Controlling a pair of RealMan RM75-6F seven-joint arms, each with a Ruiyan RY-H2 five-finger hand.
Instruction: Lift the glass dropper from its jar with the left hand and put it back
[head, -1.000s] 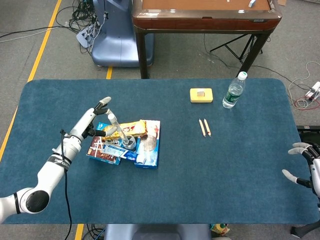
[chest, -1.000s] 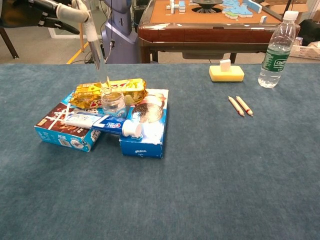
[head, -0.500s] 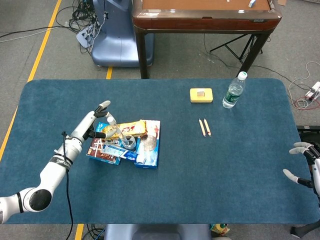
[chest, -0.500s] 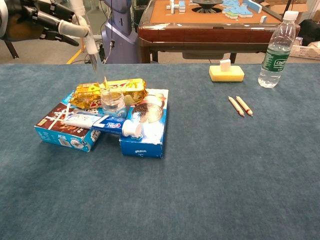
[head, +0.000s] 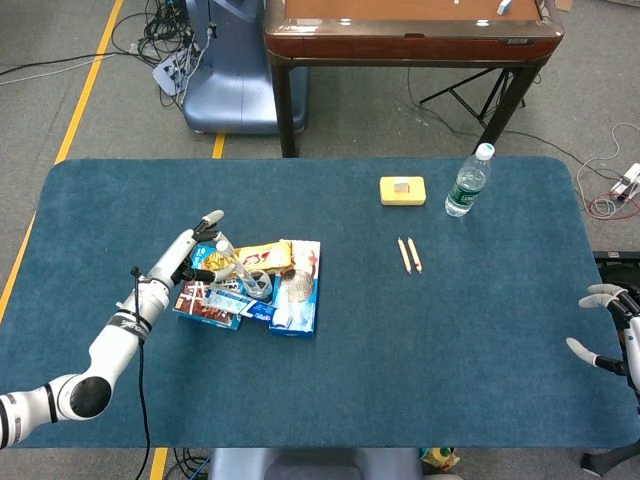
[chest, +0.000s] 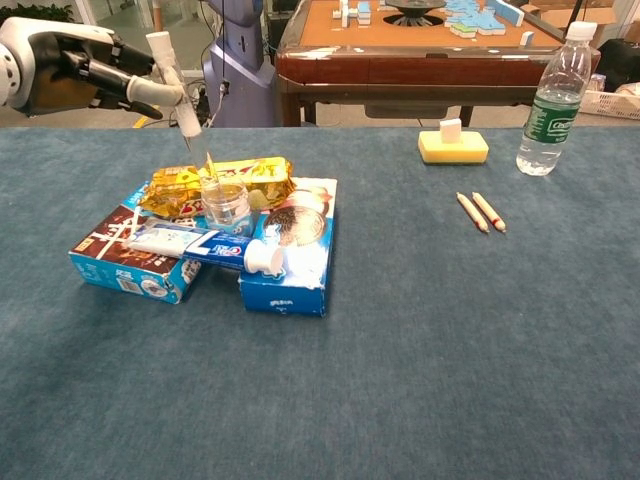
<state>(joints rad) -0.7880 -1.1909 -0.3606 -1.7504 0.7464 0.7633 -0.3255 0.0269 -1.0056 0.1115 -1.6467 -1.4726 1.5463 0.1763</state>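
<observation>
A small clear glass jar (chest: 226, 205) stands on a pile of boxes left of the table's centre; it shows as well in the head view, jar (head: 257, 285). My left hand (chest: 112, 76) pinches the glass dropper (chest: 178, 100) below its white bulb. The dropper slants down to the right, its thin tip at the jar's mouth. From above, the left hand (head: 190, 256) lies just left of the jar with the dropper (head: 232, 263) between them. My right hand (head: 611, 329) hovers at the table's right edge, fingers spread, holding nothing.
Around the jar lie a yellow snack packet (chest: 232, 180), a toothpaste tube (chest: 215, 248) and a blue box (chest: 292, 262). A yellow sponge (chest: 453, 145), a water bottle (chest: 550, 100) and two pencils (chest: 480, 211) sit at the right. A brown table (head: 410, 30) stands behind.
My left hand has come down with the dropper, whose tip has sunk from above the jar to its mouth. The right hand has not moved.
</observation>
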